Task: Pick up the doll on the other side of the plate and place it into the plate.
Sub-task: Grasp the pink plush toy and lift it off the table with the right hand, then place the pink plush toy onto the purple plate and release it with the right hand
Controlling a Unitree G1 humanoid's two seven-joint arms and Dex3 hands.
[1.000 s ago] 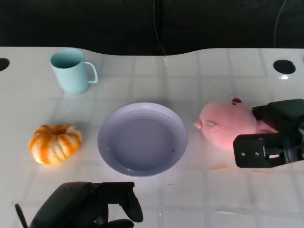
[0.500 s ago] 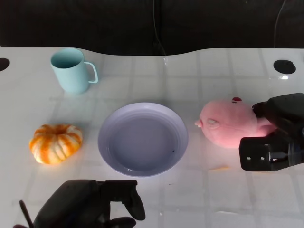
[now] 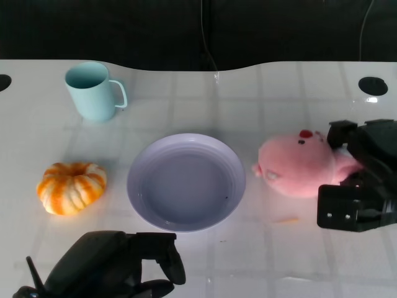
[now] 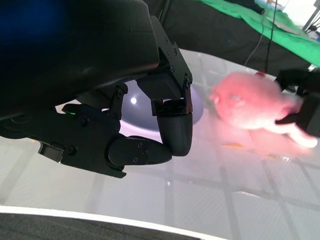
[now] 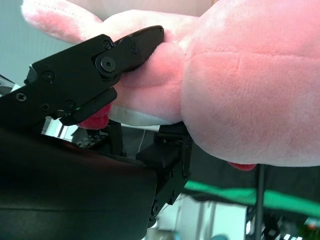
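The pink plush doll lies on the white table just right of the lavender plate, the top of its head pointing at the plate. My right hand grips the doll's far end from the right. In the right wrist view a black finger presses into the pink plush. At the near edge, in front of the plate, my left hand sits with its fingers curled in on nothing. The left wrist view shows those curled fingers, with the plate and the doll beyond.
An orange-and-white pumpkin sits left of the plate. A light blue mug stands at the back left. A dark round hole marks the table's back right. The table's far edge runs along a black backdrop.
The doll has turned in my right hand's grip, its dark eye and red spot now facing up. The right hand has shifted slightly right and toward me. The left hand has barely moved.
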